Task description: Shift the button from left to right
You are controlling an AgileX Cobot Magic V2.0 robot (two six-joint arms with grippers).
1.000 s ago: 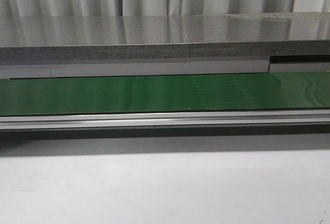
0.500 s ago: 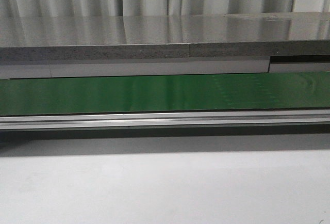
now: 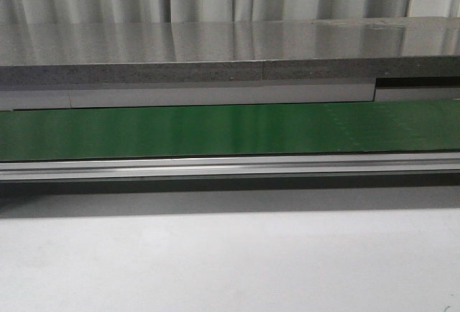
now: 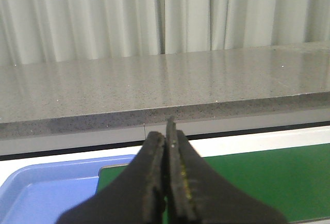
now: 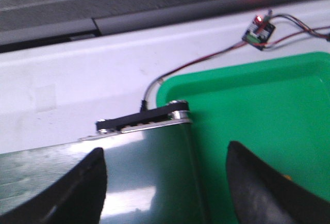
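Curtains back a bare belt [image 3: 215,131]; button likely visible in the green tray. Left gripper [image 4: 166,146] is pressed closed, right gripper [image 5: 165,167] wide: awaiting the button.

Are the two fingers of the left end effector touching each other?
Touching. The left wrist view shows the left end effector with its fingers pressed together, no gap, nothing between them.

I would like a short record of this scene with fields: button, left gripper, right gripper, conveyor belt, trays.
button: likely the small orange thing in the green tray
left gripper: shut, empty, above the blue tray's edge
right gripper: open, empty, over the belt end beside the green tray
conveyor belt: green, nothing on it in the front view
sensor board: wired, beyond the green tray
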